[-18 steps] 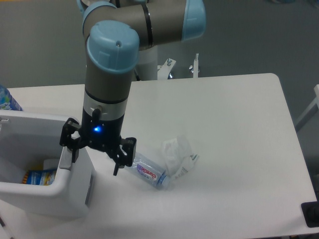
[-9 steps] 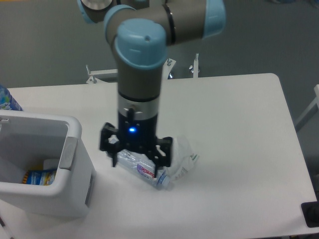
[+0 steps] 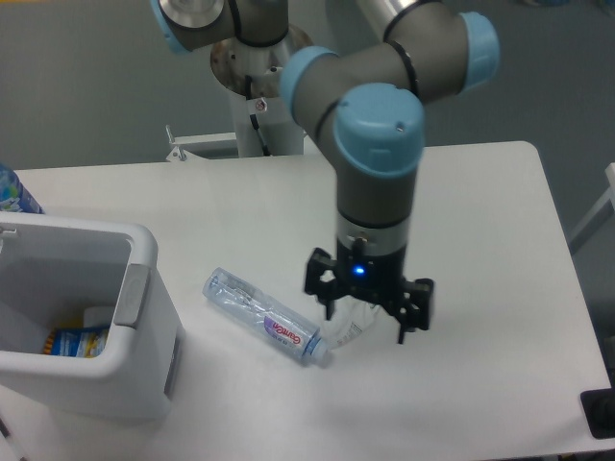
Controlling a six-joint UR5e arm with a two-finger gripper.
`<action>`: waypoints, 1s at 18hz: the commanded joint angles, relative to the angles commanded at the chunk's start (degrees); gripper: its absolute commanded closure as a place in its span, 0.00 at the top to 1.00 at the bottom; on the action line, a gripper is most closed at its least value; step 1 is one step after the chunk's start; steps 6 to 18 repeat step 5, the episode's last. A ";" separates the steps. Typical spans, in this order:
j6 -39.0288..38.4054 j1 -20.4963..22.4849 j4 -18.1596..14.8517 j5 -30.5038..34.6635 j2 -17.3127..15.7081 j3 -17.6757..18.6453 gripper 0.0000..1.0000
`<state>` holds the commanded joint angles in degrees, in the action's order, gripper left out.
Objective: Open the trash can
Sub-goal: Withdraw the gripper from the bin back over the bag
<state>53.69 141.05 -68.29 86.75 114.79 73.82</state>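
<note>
The white bin (image 3: 96, 327) sits at the surface's (image 3: 480, 240) 8 o'clock corner, its left side cut off by the frame edge. Its top is open, a grey strip (image 3: 133, 297) runs along the right rim, and a blue-and-yellow item (image 3: 75, 342) lies inside, hard to identify. At 3 o'clock from it lies a clear bottle (image 3: 264, 318). Further right, the gripper (image 3: 366, 322) points down, fingers (image 3: 403, 327) spread and empty, over crumpled plastic (image 3: 351, 325) it mostly hides.
</note>
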 joint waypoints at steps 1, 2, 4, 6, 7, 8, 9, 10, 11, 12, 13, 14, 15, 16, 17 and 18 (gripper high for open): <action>1.32 0.79 -0.35 0.00 0.00 0.18 1.00; 2.98 0.80 -0.44 0.00 0.00 0.27 1.00; 4.58 0.80 0.08 0.26 0.00 2.10 1.00; 4.67 0.80 0.43 0.70 0.09 2.72 1.00; 4.67 0.80 0.43 0.70 0.09 2.72 1.00; 4.67 0.80 0.43 0.70 0.09 2.72 1.00; 4.67 0.80 0.43 0.70 0.09 2.72 1.00; 4.67 0.80 0.43 0.70 0.09 2.72 1.00; 4.67 0.80 0.43 0.70 0.09 2.72 1.00; 4.67 0.80 0.43 0.70 0.09 2.72 1.00; 4.67 0.80 0.43 0.70 0.09 2.72 1.00; 4.67 0.80 0.43 0.70 0.09 2.72 1.00; 4.67 0.80 0.43 0.70 0.09 2.72 1.00; 4.67 0.80 0.43 0.70 0.09 2.72 1.00; 4.67 0.80 0.43 0.70 0.09 2.72 1.00; 4.67 0.80 0.43 0.70 0.09 2.72 1.00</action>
